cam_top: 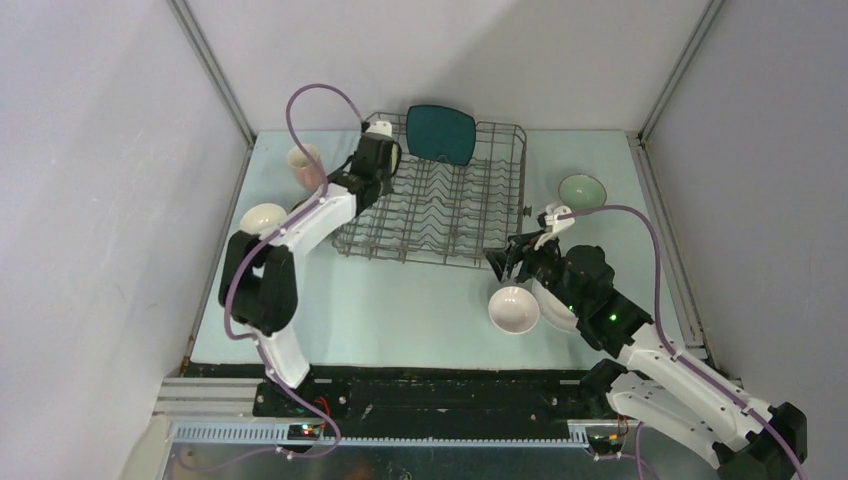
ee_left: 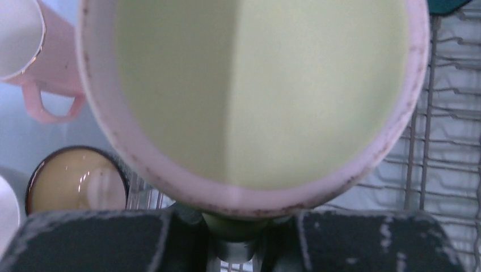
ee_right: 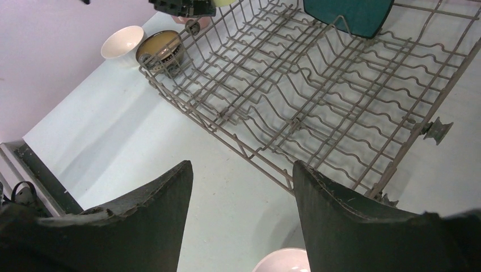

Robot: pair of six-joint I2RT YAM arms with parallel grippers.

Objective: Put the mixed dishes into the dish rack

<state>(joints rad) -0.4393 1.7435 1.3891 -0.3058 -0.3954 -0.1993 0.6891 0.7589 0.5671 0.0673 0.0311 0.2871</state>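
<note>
The grey-brown wire dish rack [cam_top: 440,205] stands mid-table with the teal square plate [cam_top: 441,133] upright at its far edge. My left gripper [cam_top: 380,152] is shut on the yellow-green mug [ee_left: 255,85] and holds it over the rack's far left corner. The pink cup [cam_top: 305,165], the dark brown bowl [ee_left: 76,181] and a white bowl [cam_top: 262,217] sit left of the rack. My right gripper [cam_top: 510,262] is open and empty by the rack's near right corner, above a second white bowl [cam_top: 514,309]. The pale green bowl [cam_top: 582,189] sits right of the rack.
The white round plate [cam_top: 553,312] lies partly hidden under my right arm. In the right wrist view the rack [ee_right: 317,96] fills the far side, with a small roller [ee_right: 438,130] at its corner. White walls close in the table on three sides.
</note>
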